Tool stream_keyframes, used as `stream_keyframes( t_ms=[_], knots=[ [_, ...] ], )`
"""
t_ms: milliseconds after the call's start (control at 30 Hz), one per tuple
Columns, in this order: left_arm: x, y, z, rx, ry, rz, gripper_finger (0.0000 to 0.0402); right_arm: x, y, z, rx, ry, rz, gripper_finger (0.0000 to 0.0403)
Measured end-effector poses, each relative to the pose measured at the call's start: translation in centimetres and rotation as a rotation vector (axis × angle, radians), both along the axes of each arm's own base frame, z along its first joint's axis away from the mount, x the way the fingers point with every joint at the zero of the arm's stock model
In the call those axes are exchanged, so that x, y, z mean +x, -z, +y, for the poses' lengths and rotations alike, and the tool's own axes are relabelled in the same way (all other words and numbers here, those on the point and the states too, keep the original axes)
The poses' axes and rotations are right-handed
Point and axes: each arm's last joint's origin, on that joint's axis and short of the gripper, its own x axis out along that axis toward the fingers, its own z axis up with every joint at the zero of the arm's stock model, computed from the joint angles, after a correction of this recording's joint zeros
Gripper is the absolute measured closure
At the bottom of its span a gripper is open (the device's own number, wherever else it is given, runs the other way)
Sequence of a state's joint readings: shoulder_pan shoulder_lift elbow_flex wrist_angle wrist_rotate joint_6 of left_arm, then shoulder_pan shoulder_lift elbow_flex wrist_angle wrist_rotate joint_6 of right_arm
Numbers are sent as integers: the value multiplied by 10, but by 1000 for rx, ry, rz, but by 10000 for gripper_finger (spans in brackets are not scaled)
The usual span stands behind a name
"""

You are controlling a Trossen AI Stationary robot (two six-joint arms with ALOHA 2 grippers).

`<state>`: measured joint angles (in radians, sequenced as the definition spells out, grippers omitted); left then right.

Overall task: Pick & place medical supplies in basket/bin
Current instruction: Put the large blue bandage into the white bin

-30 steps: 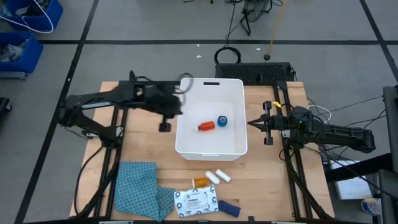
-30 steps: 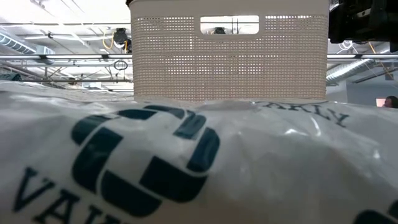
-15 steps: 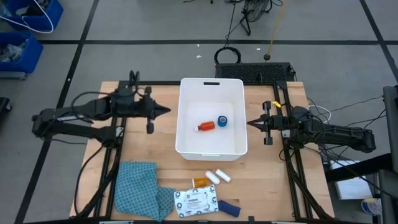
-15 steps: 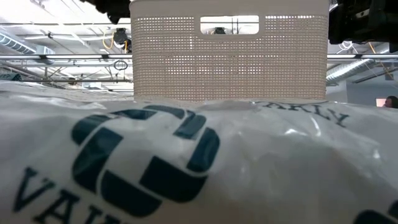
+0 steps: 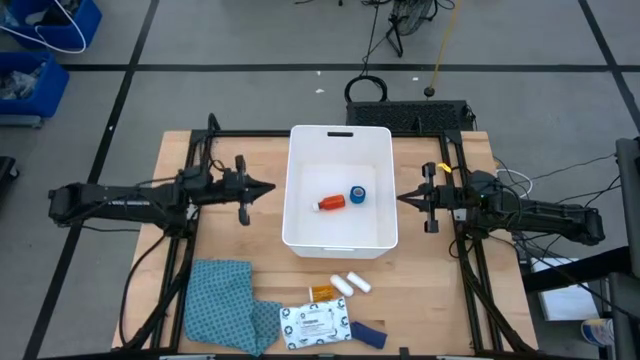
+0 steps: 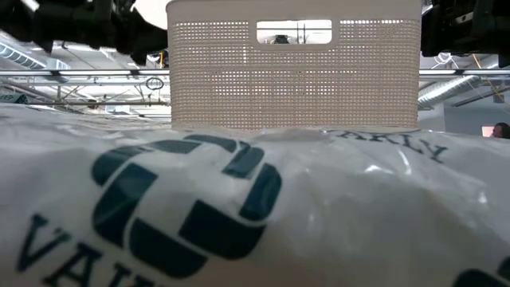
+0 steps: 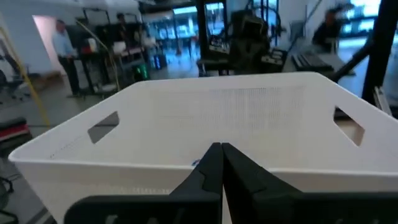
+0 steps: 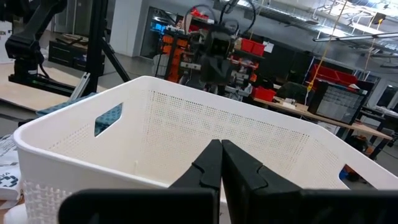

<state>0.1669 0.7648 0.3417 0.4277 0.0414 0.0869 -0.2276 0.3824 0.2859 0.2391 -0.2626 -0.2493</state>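
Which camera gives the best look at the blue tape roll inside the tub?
The high view: the blue tape roll lies in plain sight in the white tub, beside the red-orange bottle. In the low and both wrist views the tub's walls hide it.

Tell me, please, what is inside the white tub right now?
The white tub holds a red-orange bottle and a blue tape roll; nothing else shows inside.

Low view: white packet [image 6: 255, 215] bears dark teal print, partly legible: "VA…" lower left, "…ARLY" upper right. Nothing else readable.
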Motion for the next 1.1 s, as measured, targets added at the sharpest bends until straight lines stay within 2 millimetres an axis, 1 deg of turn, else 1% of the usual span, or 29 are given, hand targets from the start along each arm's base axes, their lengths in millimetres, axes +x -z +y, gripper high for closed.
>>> stream_keyframes(
  t_ms=[100,200,300,800,1000,1100],
  knots=[
    [-5,16,0,-39,-12,-53,400,0,0,0,-1,0,3,403],
    [-8,26,-3,-56,1,-86,400,0,1,0,0,0,6,403],
    [-10,34,-6,-59,17,-76,400,1,1,0,2,0,13,403],
    [-11,33,-8,-18,33,-91,399,6,6,-1,4,2,51,403],
    [-11,32,-8,-8,22,-91,393,6,6,-1,14,-1,53,403],
    [-11,32,-7,-9,-8,-92,399,6,3,0,18,-46,31,403]
  ],
)
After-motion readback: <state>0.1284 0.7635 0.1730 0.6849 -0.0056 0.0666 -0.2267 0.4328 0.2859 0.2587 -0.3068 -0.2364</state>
